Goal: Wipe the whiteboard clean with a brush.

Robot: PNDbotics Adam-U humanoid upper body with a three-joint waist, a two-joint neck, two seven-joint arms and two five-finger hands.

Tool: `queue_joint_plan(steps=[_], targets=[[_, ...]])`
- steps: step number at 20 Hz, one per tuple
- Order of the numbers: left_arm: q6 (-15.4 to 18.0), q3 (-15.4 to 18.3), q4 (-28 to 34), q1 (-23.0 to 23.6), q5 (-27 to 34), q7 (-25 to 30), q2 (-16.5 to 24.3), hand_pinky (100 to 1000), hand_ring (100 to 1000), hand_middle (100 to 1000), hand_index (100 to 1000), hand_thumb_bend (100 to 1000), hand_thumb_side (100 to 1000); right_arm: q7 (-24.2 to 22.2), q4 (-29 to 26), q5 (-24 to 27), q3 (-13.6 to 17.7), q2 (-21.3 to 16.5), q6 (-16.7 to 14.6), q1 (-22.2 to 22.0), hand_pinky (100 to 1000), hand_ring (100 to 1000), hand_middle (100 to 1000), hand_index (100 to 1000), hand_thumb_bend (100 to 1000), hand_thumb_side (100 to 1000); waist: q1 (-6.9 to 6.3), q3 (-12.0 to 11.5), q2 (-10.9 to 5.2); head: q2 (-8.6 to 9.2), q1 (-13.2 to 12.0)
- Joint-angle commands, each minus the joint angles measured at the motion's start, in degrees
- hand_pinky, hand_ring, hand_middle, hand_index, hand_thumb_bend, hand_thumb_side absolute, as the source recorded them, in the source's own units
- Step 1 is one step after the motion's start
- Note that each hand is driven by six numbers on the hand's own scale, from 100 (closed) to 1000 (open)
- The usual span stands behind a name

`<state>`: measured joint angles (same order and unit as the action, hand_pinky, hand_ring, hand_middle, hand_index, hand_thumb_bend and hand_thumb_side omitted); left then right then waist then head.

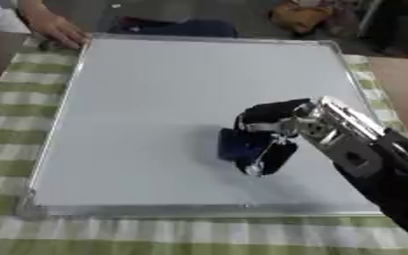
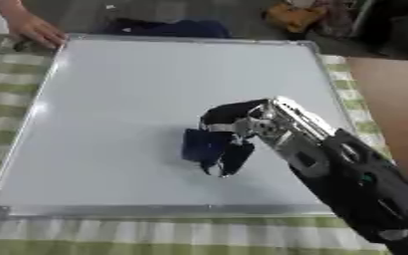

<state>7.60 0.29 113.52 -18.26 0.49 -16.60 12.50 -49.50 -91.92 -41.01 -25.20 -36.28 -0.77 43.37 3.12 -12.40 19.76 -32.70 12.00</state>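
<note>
1. The right hand (image 1: 281, 127) is reaching in from the near right corner and working over the near right part of the whiteboard (image 1: 155, 89).
2. Its fingers are curling round a dark blue brush (image 1: 241, 144), so the hand is gripping the brush rather than resting open.
3. The brush is sitting just left of and below the palm, and it appears to be touching the board surface near the middle of the near half.
4. The long axis of the brush cannot be told for certain; the block is showing as roughly sideways in the view, running left to right.
5. The left hand is not showing in either view, so the right hand is the only one placed to wipe.
6. The board is lying on a green checked cloth (image 1: 7, 84), and its surface is looking white with no marks readable.
7. A person's hand (image 1: 57, 29) is resting at the far left corner of the board frame.
8. Judgement: the widest uncovered area is lying left and far from the brush, so the next stroke is probably heading that way.
</note>
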Motion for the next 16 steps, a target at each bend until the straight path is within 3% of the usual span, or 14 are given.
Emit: queue_joint_plan(steps=[1, 4, 6, 10, 16], targets=[[0.1, 0.1, 1.1, -0.7, 0.1, 0.2, 0.2, 644, 800, 776, 812, 200, 1000, -0.2, 0.0, -0.8, 0.2, -0.4, -0.4, 1.1, 634, 755, 706, 233, 100, 610, -0.30, 0.0, -1.05, 0.06, 0.3], [0.1, 0.1, 1.1, -0.6, 0.1, 0.2, 0.2, 644, 800, 777, 812, 200, 1000, -0.1, 0.0, -1.0, 0.1, -0.3, -0.3, 1.1, 657, 785, 783, 170, 104, 689, -0.30, 0.1, -1.07, 0.11, 0.4], [0.1, 0.1, 1.1, -0.6, 0.1, 0.2, 0.2, 644, 800, 777, 812, 200, 1000, 0.2, -0.3, -1.1, 0.0, -0.3, -0.1, 1.0, 668, 803, 820, 137, 165, 726, -0.30, 0.1, -1.08, 0.07, 0.4], [0.1, 0.1, 1.1, -0.5, 0.0, 0.2, 0.2, 644, 800, 777, 812, 200, 1000, 1.3, -1.7, -1.7, 0.3, -0.7, 0.4, 0.5, 680, 814, 837, 126, 218, 739, -0.31, 0.4, -1.10, 0.05, 0.3], [0.0, 0.1, 1.1, -0.4, 0.0, 0.2, 0.2, 644, 801, 777, 813, 199, 1000, 4.0, -6.4, -2.3, 2.3, -1.7, 1.4, -0.6, 687, 816, 839, 133, 201, 742, -0.36, 0.6, -1.21, 0.03, -0.1]])
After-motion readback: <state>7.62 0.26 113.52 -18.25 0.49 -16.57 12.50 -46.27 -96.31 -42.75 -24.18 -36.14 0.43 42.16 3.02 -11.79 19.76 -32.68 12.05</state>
